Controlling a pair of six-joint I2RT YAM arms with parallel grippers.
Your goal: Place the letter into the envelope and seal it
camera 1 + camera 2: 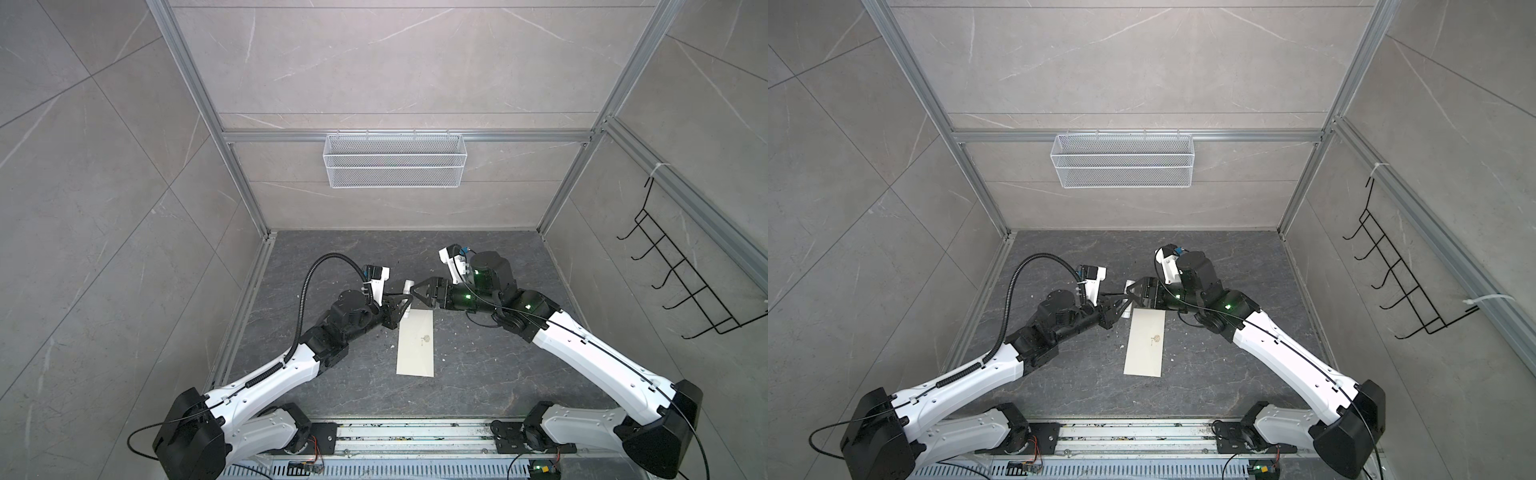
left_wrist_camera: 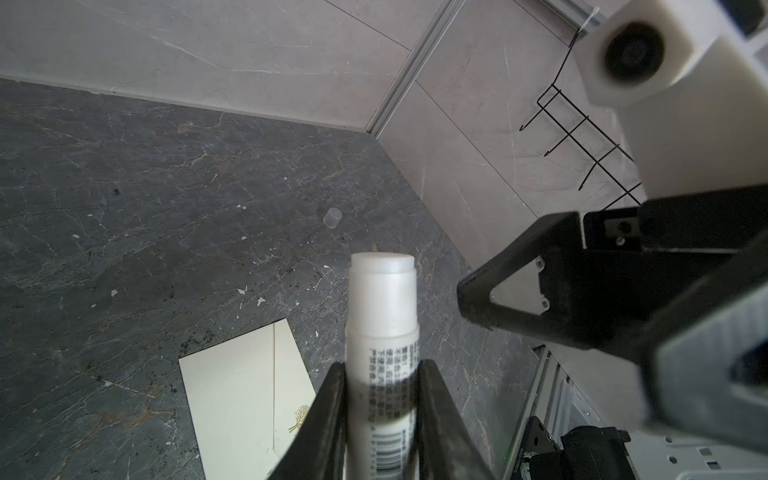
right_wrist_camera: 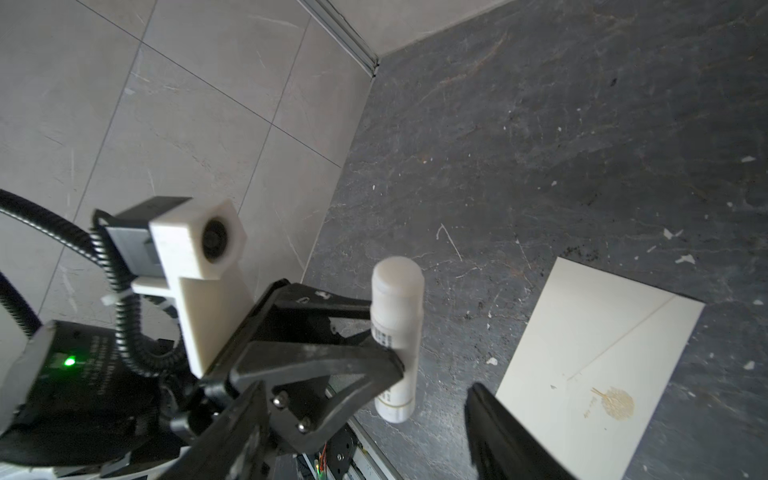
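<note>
Only the left wrist view shows a small clear cylinder [image 2: 332,217]; left pincer [image 2: 382,368] clenches glue stick [image 2: 382,307], right pincer [image 3: 365,390] released.

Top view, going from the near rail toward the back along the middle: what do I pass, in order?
The envelope lying flat → glue stick, held by the left gripper → white mesh basket hung at the back.

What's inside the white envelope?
The envelope lies flat and closed on the table, emblem up. Its paper hides the inside, so any letter in there cannot be seen.
</note>
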